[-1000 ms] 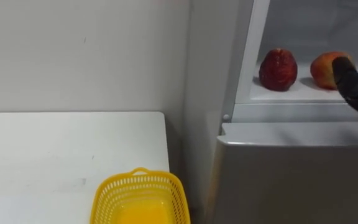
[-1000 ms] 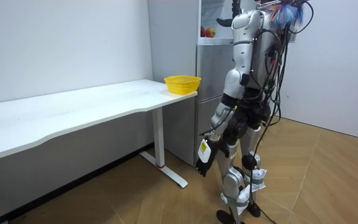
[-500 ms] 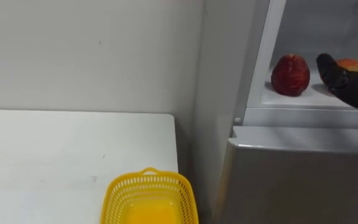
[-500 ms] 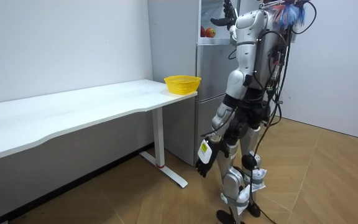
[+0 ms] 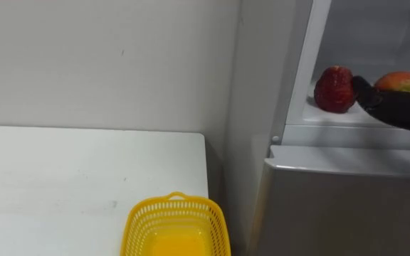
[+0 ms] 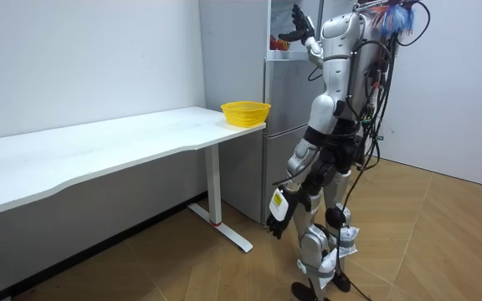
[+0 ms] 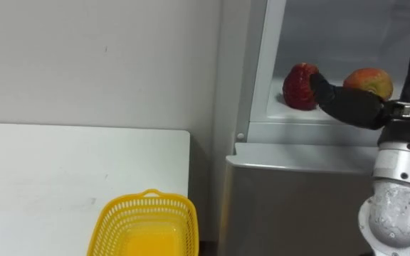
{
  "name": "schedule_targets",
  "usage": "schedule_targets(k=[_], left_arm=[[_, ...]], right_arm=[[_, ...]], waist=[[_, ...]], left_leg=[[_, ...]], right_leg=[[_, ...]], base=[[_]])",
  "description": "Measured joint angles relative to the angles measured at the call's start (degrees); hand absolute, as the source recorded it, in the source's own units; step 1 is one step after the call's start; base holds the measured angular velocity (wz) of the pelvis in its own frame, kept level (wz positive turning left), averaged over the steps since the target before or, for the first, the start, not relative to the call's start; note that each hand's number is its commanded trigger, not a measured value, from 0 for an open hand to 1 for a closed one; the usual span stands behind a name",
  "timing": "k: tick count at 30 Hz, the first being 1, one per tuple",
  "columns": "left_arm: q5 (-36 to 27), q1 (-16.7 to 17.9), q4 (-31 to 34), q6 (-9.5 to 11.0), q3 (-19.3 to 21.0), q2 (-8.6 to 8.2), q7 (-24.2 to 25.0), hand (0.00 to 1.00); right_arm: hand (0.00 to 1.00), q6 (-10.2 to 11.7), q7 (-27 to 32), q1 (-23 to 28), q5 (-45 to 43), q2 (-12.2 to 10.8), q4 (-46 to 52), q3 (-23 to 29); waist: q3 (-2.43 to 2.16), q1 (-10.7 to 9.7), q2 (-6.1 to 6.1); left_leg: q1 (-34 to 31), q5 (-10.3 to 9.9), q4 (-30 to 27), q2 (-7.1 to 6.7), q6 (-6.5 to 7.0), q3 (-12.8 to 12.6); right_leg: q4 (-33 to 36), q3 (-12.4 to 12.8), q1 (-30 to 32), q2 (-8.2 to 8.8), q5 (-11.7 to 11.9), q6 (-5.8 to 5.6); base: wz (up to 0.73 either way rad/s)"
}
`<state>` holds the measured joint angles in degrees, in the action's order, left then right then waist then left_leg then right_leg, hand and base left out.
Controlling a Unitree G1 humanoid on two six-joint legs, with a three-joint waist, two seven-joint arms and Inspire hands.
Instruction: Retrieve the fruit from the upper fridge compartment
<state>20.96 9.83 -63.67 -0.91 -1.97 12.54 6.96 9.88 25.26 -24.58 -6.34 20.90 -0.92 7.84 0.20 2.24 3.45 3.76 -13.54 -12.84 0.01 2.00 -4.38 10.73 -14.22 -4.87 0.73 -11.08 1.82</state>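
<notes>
— Reaching into the open upper fridge compartment (image 7: 333,35) with right hand (image 7: 347,103), fingers straight and loose, tips touching dark red round fruit (image 7: 299,87).
— Gripped?
— No. Resting on white shelf (image 7: 290,114), near orange-red round fruit (image 7: 369,82).
— Elsewhere?
— Left hand (image 6: 276,211) hanging low by the leg; yellow plastic mesh basket (image 7: 109,224) on white bench (image 7: 48,178).

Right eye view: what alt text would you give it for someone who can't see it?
The robot's right hand reaches into the open upper fridge compartment, right by a dark red fruit, with an orange-red fruit on the shelf further right. Lower left, a yellow basket stands on a white table beside the fridge.
</notes>
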Motion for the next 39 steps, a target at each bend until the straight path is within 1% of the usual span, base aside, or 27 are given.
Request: schedule_targets(k=[4,9,12,19,20,21,22,24,28,30,32,35,37,39], left_arm=[[0.0,0.1,0.0,0.0,0.9,0.0,0.0,0.0],[0.2,0.5,0.1,0.0,1.9,0.01,0.1,0.0],[2.0,0.5,0.2,0.0,2.0,0.01,0.3,0.0],[2.3,1.3,0.2,0.0,1.9,0.01,0.5,0.0],[2.3,1.4,0.2,-0.2,1.9,0.01,0.5,0.0],[2.3,1.4,0.2,-0.4,1.9,0.01,0.5,0.0],[2.3,1.4,0.2,-0.4,2.0,0.01,0.5,0.0],[2.3,1.2,0.2,-0.5,2.0,0.01,0.5,0.0],[2.3,0.9,0.3,-1.1,1.9,0.01,0.3,0.0],[2.2,0.8,0.3,-1.3,1.8,0.02,0.3,0.0],[2.2,1.0,0.6,-1.4,1.8,0.02,0.3,0.0],[2.2,1.0,0.8,-1.6,1.9,0.05,0.3,0.0],[2.2,1.0,1.3,-1.6,1.9,0.06,0.3,0.0],[2.2,0.9,1.9,-1.6,1.9,0.06,0.2,0.0]], right_arm=[[0.0,0.0,-2.0,0.0,-0.9,0.0,-0.4,-0.1],[0.0,0.0,-4.4,0.0,-1.1,0.1,-0.5,-0.4],[0.0,0.0,-5.3,0.0,-1.3,0.3,-0.5,-0.4],[0.0,-0.1,-5.5,-0.1,-1.3,0.3,-0.5,-0.5],[0.0,-0.4,-5.5,-0.4,-1.3,0.4,-0.8,-0.5],[0.0,-1.2,-5.5,-0.7,-1.2,0.5,-1.1,-0.5],[0.0,-1.4,-5.5,-1.0,-1.0,0.5,-1.5,-0.6],[0.0,-2.3,-5.6,-2.1,-0.5,2.0,-3.4,-1.2],[0.0,-2.7,-5.7,-3.1,-0.4,2.9,-5.0,-2.2],[0.0,-3.6,-6.6,-3.2,0.0,3.8,-6.2,-2.7],[0.0,-3.7,-6.8,-3.4,0.3,4.2,-7.7,-3.3],[0.0,-3.8,-7.5,-3.4,1.2,4.3,-8.8,-4.2],[0.0,-3.8,-7.7,-3.4,1.9,4.4,-9.0,-4.2],[0.0,-3.8,-7.9,-3.4,2.2,4.8,-9.0,-4.4]], waist=[[0.14,0.1,0.39],[-0.01,0.6,1.14],[-0.14,1.1,1.44],[-0.25,1.4,1.85],[-0.21,1.3,1.89],[-0.14,1.3,2.02],[-0.11,1.2,2.06],[-0.12,1.2,2.19],[-0.16,1.3,2.25],[-0.22,1.3,2.37],[-0.28,1.4,2.46],[-0.22,1.4,2.39],[-0.11,1.3,2.23],[0.12,1.5,1.9]], left_leg=[[0.0,0.0,0.0,0.0,-0.04,0.0],[-0.1,0.0,0.1,-0.02,-0.04,0.0],[-0.1,0.0,0.1,-0.02,-0.04,0.0],[-0.1,0.1,0.1,-0.05,-0.01,0.2],[-0.1,0.1,0.1,-0.08,0.0,0.3],[-0.1,0.2,0.1,-0.11,0.0,0.4],[-0.2,0.2,0.1,-0.13,-0.01,0.4],[-0.3,0.3,0.1,-0.2,0.01,0.7],[-0.5,0.3,0.0,-0.24,0.01,1.1],[-0.6,0.3,0.0,-0.32,0.01,1.5],[-0.7,0.3,0.0,-0.32,0.01,1.6],[-1.3,0.3,-0.6,-0.35,0.01,1.8],[-1.2,0.3,-0.7,-0.36,0.01,1.8],[-1.2,0.3,-0.7,-0.36,0.02,1.8]], right_leg=[[0.0,0.0,0.2,-0.01,0.0,0.0],[-0.1,0.0,0.3,0.0,0.0,0.0],[-0.1,-0.1,0.2,0.0,0.0,0.0],[0.0,-0.2,-0.1,0.03,0.0,0.0],[0.0,-0.2,-0.1,0.06,0.0,0.01],[0.0,-0.2,-0.1,0.09,0.0,0.01],[0.0,-0.2,-0.1,0.1,0.0,0.01],[0.0,-0.4,0.0,0.17,0.0,0.03],[0.0,-0.9,-0.1,0.19,0.0,0.03],[0.0,-1.4,-0.1,0.26,0.0,0.03],[0.0,-1.5,-0.1,0.27,0.0,0.03],[0.0,-1.7,0.0,0.34,0.0,0.03],[0.0,-1.7,0.0,0.35,0.0,0.03],[0.0,-1.7,0.0,0.35,0.0,0.03]], base=[[0.0],[0.0],[0.0],[0.0],[0.04],[0.04],[0.04],[0.05],[0.05],[0.1],[0.04],[0.05],[0.02],[0.0]])
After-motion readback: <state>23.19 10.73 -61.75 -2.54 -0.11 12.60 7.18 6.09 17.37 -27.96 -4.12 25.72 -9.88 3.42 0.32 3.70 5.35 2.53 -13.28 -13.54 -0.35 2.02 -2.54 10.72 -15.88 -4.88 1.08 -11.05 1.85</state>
